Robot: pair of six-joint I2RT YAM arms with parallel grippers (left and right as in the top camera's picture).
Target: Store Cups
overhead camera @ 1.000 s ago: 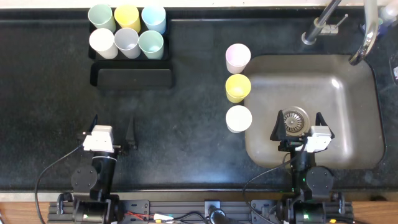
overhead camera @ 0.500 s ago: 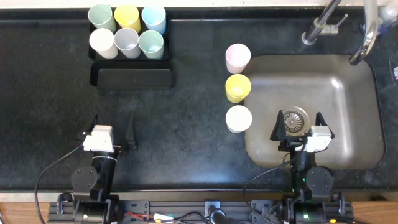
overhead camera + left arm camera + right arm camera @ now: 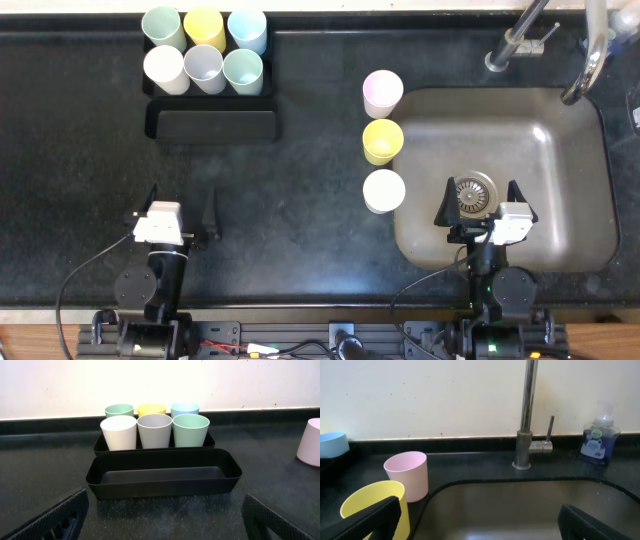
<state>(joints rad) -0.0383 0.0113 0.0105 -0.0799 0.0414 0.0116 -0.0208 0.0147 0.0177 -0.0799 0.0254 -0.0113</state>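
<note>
Gaping left claw facing empty tray, right claw released at sink, soap bottle label illegible

No legible text or numbers.

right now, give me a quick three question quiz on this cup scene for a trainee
1. True or false: the front tray, the one nearer the left claw, already holds cups.
2. How many loose cups stand on the counter beside the sink?
3. Which loose cup is nearest the faucet? A white, B pink, C yellow.
Key: 1 false, it is empty. 2 three. 3 B, the pink cup.
</note>
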